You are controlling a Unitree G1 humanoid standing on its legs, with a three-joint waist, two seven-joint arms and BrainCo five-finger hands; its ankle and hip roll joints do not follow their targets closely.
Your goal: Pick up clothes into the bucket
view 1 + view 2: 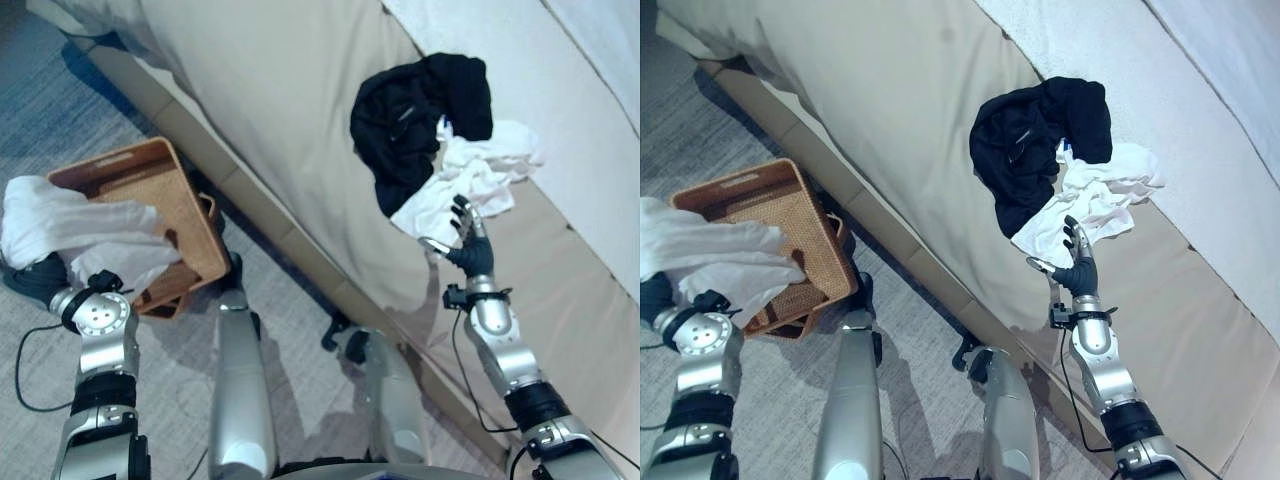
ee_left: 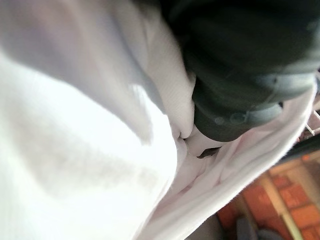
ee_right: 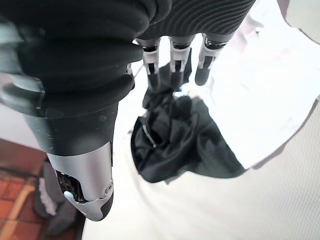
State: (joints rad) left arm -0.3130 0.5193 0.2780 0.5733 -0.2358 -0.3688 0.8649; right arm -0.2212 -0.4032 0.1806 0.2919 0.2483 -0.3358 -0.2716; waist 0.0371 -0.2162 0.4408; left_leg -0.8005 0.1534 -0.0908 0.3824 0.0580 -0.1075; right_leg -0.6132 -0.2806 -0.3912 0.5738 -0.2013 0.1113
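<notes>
Fingers [image 1: 461,210] of the right hand [image 1: 470,247] are straight and spread, thumb out to the side, holding nothing. This hand hovers at the near edge of the white garment [image 1: 470,178] on the bed [image 1: 250,110]; contact cannot be confirmed. A black garment [image 1: 415,115] lies against the white garment, partly overlapping it on the side away from the hand. Both rest on the beige sheet, well apart from the basket [image 1: 150,220].

The woven brown basket stands on the floor beside the bed frame. A white cloth [image 1: 70,228] is draped over the left hand [image 2: 240,75] and hangs across the basket's near rim. The cloth wraps round the dark cover of the left hand; finger state cannot be determined, as the fingers are hidden in the cloth.
</notes>
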